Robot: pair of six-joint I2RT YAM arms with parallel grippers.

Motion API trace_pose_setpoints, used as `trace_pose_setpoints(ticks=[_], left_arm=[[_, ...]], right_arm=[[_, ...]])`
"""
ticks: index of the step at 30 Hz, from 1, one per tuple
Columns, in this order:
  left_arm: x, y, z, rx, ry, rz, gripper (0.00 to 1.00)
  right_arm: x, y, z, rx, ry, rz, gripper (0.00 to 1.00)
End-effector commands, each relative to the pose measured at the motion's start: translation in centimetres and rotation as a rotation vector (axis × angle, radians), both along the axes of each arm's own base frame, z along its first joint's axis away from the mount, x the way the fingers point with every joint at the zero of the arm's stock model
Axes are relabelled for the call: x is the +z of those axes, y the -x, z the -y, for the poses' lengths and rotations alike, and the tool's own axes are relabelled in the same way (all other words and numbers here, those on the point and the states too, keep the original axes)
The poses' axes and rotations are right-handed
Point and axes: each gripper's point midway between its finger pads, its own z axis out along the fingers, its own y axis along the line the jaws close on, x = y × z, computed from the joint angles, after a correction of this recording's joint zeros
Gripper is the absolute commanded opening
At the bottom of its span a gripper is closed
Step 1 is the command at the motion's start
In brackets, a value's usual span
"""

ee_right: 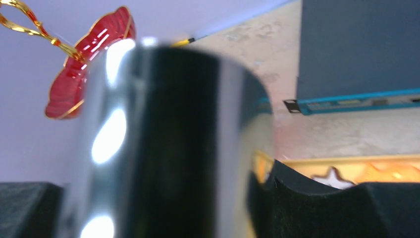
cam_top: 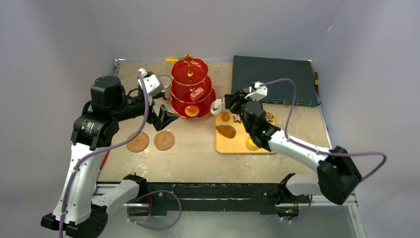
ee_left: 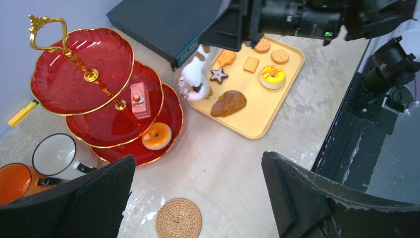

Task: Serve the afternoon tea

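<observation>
Now: the step in hand looks like loading pastries onto the stand, with one piece in transit. Overhead view: the right fingers (cam_top: pixel 229 102) are closed on a white iced pastry (cam_top: pixel 216 107), held off the far-left corner of the yellow tray (cam_top: pixel 233 146). The red three-tier stand (cam_top: pixel 192 89) lies just beside the pastry, at its 10 o'clock. The left fingers (cam_top: pixel 166 119) are spread wide and empty at the stand's 7 o'clock, beyond two woven coasters (cam_top: pixel 164 140) on the worktop (cam_top: pixel 198 158). Left wrist view: the left fingers (ee_left: pixel 94 198) frame the scene, wide apart with nothing between them. The stand (ee_left: pixel 99 59) carries a pink slice (ee_left: pixel 138 99) on its middle tier and an orange doughnut (ee_left: pixel 156 136) on its bottom tier, and the top tier is bare. The pastry (ee_left: pixel 194 82) hangs at the stand's 3 o'clock, between the bottom tier and the tray (ee_left: pixel 257 124), where a star cookie (ee_left: pixel 218 75) waits. The orange mug (ee_left: pixel 14 181) and white mug (ee_left: pixel 53 153) sit at the stand's 8 o'clock, off the coasters. Right wrist view: a blurred glossy shape fills most of the frame between the right fingers (ee_right: pixel 307 203), presumably the held piece, though I cannot tell. The stand's top tier (ee_right: pixel 89 69) is at 10 o'clock. Next move, as I judge it: carry the pastry towards the stand, clear the gold rim, lower it onto free tier space, then release.
</observation>
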Motion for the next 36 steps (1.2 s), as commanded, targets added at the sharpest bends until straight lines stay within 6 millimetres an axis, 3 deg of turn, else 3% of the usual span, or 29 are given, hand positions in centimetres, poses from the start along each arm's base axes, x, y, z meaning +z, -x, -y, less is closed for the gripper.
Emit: trace_pose_setpoints(ticks=[1,8,15,25,30,36], left_arm=[[1.7,0.3,0.1,-0.013,0.011,0.061,0.99],[1.5,0.3,-0.2,-0.01,-0.007,0.071,0.99],[1.4,0.3,-0.2,-0.012,-0.016,0.077,0.99],[1.5,0.3,0.0,-0.02,-0.007,0.072,0.99],[1.7,0.3,0.0,-0.022,-0.001,0.075,0.99],[1.9,0.3,0.0,-0.02,0.0,0.078,0.99]], right_arm=[[4.9,-3.2,-2.7,0.044,-0.164,0.13,0.27],[3.1,-7.0,-4.1,0.034,-0.214,0.136,0.27],[0.6,-9.0,-5.4,0.034,-0.201,0.12,0.31],[0.0,-9.1,-4.0,-0.023,-0.132,0.126,0.59],[-0.1,-8.6,-3.5,-0.032,-0.09,0.113,0.66],[0.0,-7.8,-2.7,-0.036,-0.063,0.099,0.65]])
